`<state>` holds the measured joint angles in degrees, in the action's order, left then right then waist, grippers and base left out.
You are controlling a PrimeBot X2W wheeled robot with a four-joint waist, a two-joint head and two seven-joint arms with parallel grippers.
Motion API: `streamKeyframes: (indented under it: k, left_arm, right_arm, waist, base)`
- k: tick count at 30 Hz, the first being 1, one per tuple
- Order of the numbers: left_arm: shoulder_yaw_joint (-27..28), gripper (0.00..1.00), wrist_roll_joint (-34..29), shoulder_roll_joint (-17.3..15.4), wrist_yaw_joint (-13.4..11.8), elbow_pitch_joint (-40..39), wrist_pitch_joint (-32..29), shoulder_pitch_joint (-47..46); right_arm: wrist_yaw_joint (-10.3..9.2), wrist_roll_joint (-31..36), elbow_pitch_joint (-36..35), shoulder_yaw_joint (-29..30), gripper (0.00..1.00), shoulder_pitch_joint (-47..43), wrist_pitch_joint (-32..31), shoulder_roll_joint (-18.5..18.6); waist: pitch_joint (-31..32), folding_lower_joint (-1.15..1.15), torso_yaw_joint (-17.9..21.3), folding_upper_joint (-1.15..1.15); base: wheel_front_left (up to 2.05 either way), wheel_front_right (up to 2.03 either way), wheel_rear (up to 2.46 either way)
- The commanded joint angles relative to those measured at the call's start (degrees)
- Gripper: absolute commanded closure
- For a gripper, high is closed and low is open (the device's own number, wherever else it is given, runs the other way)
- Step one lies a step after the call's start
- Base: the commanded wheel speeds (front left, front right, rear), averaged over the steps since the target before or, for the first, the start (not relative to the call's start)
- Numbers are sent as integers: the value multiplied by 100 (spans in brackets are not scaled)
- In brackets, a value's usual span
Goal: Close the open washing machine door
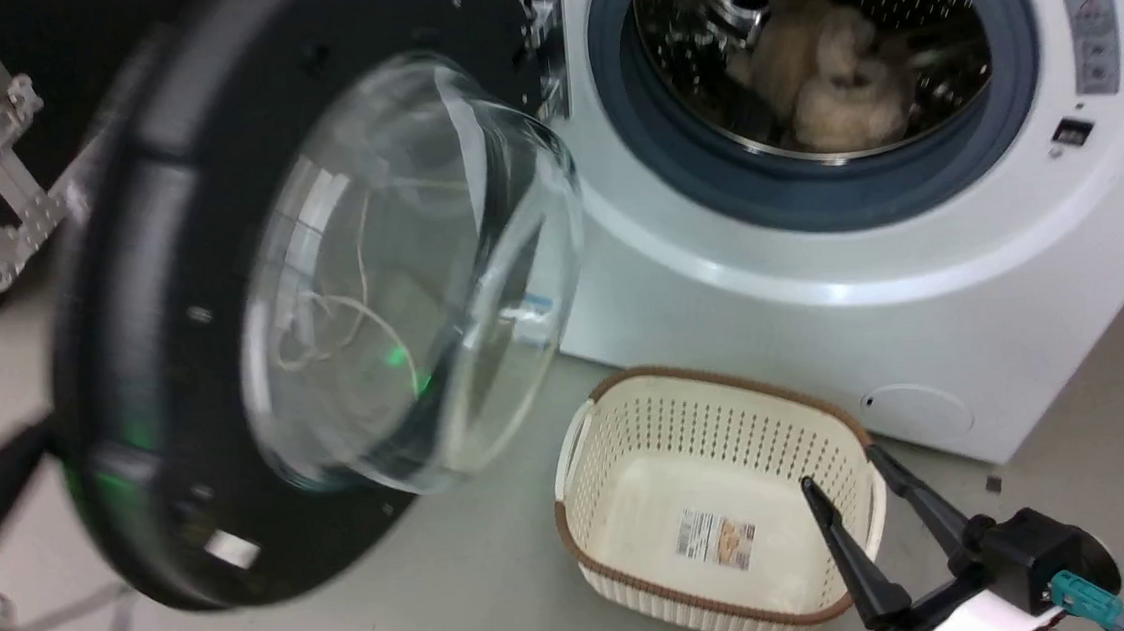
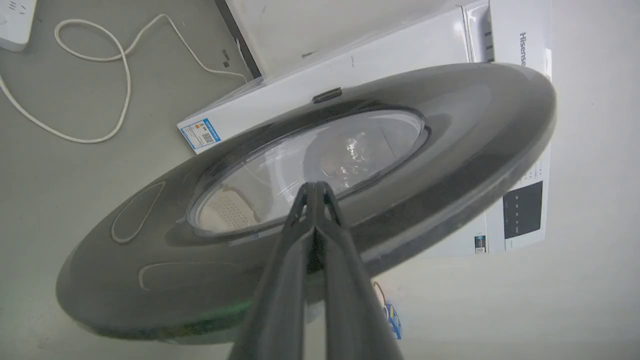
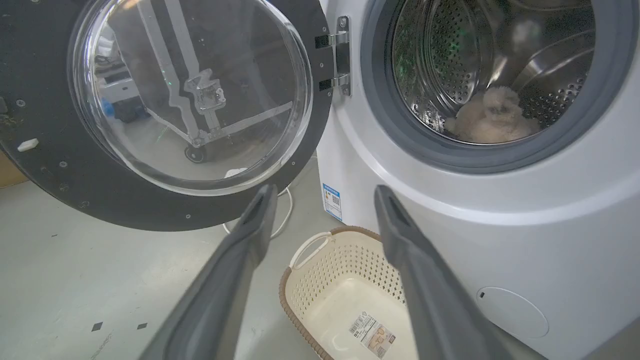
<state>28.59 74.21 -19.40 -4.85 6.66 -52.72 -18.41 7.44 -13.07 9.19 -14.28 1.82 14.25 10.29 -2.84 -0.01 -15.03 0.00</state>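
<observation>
The washing machine door [image 1: 149,288] stands open, swung out on its hinge to the left of the drum mouth [image 1: 818,195], its glass bowl facing the white washing machine [image 1: 824,335]. In the left wrist view the left claw [image 2: 315,186] has its fingers pressed together, holding nothing, with the tips at the door's outer face; I cannot tell if they touch it. The right claw [image 1: 840,466] is spread apart and empty, above a cream basket [image 1: 708,384] on the floor. Something pale and fluffy [image 1: 829,69] lies inside the drum.
</observation>
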Motion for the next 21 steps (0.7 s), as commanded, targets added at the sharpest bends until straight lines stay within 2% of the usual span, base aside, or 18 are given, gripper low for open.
streamKeyframes:
  k: [1,7,12,16,21]
  left_arm:
    - [-89,100,55,124,36,-147,-130,241]
    - [-348,100,262,694,61,-906,-501,1135]
    - [-657,100,368,1289,145,-1386,-538,1750]
    - [-1047,100,357,1551,239,-1657,-342,2170]
    - [-1620,100,459,1643,333,-1596,326,2379]
  right_arm:
    - [5,44,41,32,0,-47,47,-57]
    - [5,139,138,196,0,-145,57,-216]
    - [5,223,157,294,0,-178,61,-239]
    - [5,267,121,281,0,-122,32,-204]
    - [5,265,56,356,0,-106,-26,-140]
  waist:
    - [150,1,55,0]
    - [438,1,335,0]
    - [520,1,683,0]
    - [486,1,1143,0]
    - [345,1,1770,0]
  base:
    - [0,0,0]
    - [0,0,0]
    - [0,0,0]
    - [0,0,0]
    - [0,0,0]
